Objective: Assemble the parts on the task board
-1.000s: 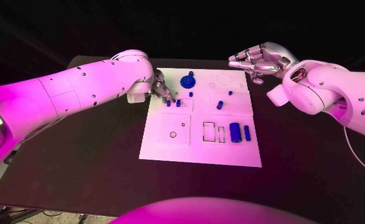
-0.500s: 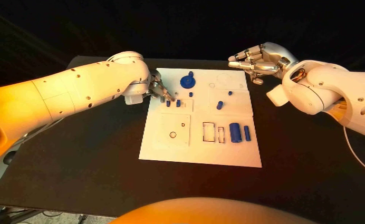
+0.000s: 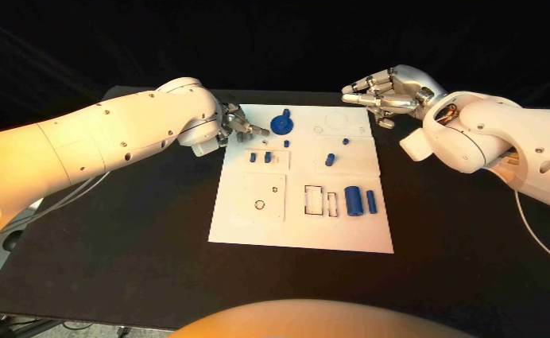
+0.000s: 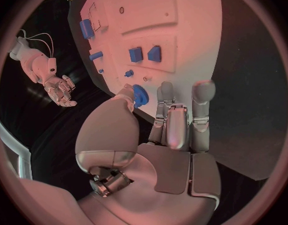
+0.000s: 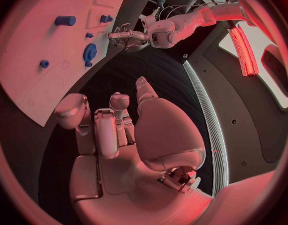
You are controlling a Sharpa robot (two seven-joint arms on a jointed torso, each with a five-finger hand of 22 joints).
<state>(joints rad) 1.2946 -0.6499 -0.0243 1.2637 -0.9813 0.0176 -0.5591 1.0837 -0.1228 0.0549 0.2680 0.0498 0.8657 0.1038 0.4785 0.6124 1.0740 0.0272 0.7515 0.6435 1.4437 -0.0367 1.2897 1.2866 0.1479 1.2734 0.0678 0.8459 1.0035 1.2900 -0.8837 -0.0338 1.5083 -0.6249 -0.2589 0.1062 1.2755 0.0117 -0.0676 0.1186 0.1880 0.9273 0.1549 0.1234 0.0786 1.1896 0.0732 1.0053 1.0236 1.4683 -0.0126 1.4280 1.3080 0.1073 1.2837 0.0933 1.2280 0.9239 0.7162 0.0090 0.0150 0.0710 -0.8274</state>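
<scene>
While our empty left hand (image 3: 235, 125) is hovering open beside the task board (image 3: 301, 227), near the blue gear (image 3: 282, 122), we are judging a grasp next; right hand (image 3: 384, 95) idling open, empty

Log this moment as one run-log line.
left hand: empty, fingers apart, at white task board far-left edge | right hand: empty, beyond far-right corner | blue round gear-like part: on board

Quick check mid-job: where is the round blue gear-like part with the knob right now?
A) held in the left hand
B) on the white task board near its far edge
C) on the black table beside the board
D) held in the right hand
B: the round blue gear-like part sits on the white task board near its far edge, beside the empty left hand; the right hand hovers apart, holding nothing.
</scene>
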